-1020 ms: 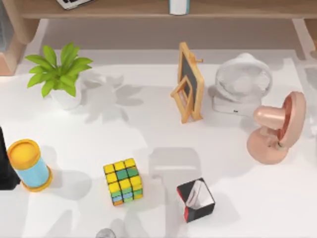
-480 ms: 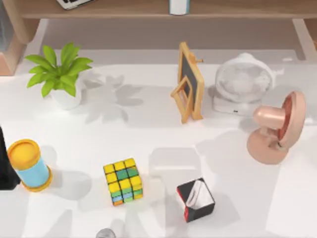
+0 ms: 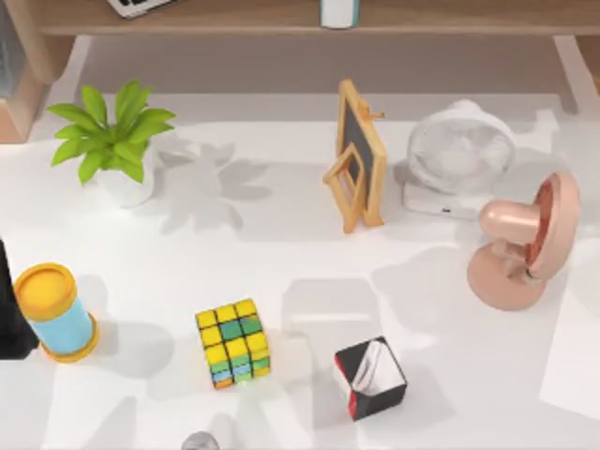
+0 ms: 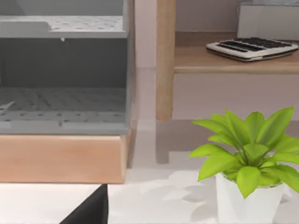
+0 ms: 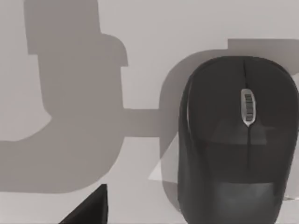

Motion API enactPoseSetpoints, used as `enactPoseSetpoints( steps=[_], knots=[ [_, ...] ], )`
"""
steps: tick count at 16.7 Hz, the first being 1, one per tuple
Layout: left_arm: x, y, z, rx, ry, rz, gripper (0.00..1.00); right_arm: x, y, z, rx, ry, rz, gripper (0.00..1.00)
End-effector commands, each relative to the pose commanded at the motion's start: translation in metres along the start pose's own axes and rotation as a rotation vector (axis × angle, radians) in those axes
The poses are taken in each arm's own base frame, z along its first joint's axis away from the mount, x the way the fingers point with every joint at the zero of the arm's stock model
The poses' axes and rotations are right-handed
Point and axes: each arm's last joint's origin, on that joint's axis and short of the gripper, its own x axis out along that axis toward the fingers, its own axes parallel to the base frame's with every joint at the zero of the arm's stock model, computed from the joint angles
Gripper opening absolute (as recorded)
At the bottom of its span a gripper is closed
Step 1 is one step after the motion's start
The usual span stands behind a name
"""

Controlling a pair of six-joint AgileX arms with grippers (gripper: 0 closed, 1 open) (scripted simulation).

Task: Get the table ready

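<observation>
1. Surveying the table [image 3: 281,253]: the white top spans the top view, with the wooden shelf [image 3: 281,17] along its far edge.
2. Items standing on it, far left to far right: potted plant [image 3: 114,141], small framed chalkboard [image 3: 360,155], white fan [image 3: 459,155], pink fan [image 3: 525,244].
3. Items nearer the front: yellow-lidded blue canister [image 3: 54,311] at the left edge, colour cube [image 3: 233,343] near centre, black, red and white open box [image 3: 371,378] to its right.
4. Progress, as a judgement: nothing is gripped and no item looks gathered or put away, so the readying appears at its start, with almost all of it left. Which item is meant to move, and where, cannot be read from the task wording.
5. Black computer mouse [image 5: 236,140]: lies on a pale surface directly under the right wrist camera, upright and untouched. I judge it the likeliest first pick for the right arm.
6. Left arm: a dark shape at the left edge of the top view is probably part of it. Its wrist view looks across at the plant [image 4: 247,158], a grey tray unit [image 4: 63,70] and a keyboard or calculator [image 4: 252,48] on the shelf.
7. End effectors: whether either is released or clenched, I cannot tell.
8. Cut off: a small grey round object [image 3: 199,442] at the front edge, a white object [image 3: 338,11] on the shelf, and the keyboard's corner.
</observation>
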Motion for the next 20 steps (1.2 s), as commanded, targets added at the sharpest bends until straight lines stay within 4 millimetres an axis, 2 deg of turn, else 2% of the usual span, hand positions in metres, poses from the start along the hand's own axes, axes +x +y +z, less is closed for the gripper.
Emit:
enactPoseSetpoints(
  steps=[3,6,9,12,13,15,17,20],
  knots=[
    [0.000,0.000,0.000,0.000,0.000,0.000,1.00,-0.004,0.000,-0.002,0.001,0.003,-0.001,1.00],
    [0.000,0.000,0.000,0.000,0.000,0.000,1.00,-0.042,0.006,-0.011,0.005,0.001,-0.004,1.00],
    [0.000,0.000,0.000,0.000,0.000,0.000,1.00,-0.082,0.020,-0.021,0.002,0.004,-0.005,1.00],
    [0.000,0.000,0.000,0.000,0.000,0.000,1.00,-0.101,0.028,-0.027,-0.003,0.000,-0.006,1.00],
    [0.000,0.000,0.000,0.000,0.000,0.000,1.00,-0.100,0.027,-0.027,-0.004,-0.003,-0.007,1.00],
    [0.000,0.000,0.000,0.000,0.000,0.000,1.00,-0.086,0.021,-0.024,-0.004,-0.003,-0.008,1.00],
    [0.000,0.000,0.000,0.000,0.000,0.000,1.00,-0.060,0.011,-0.019,-0.001,-0.003,-0.008,1.00],
    [0.000,0.000,0.000,0.000,0.000,0.000,1.00,-0.010,0.001,-0.009,-0.001,0.002,-0.002,1.00]
  ],
)
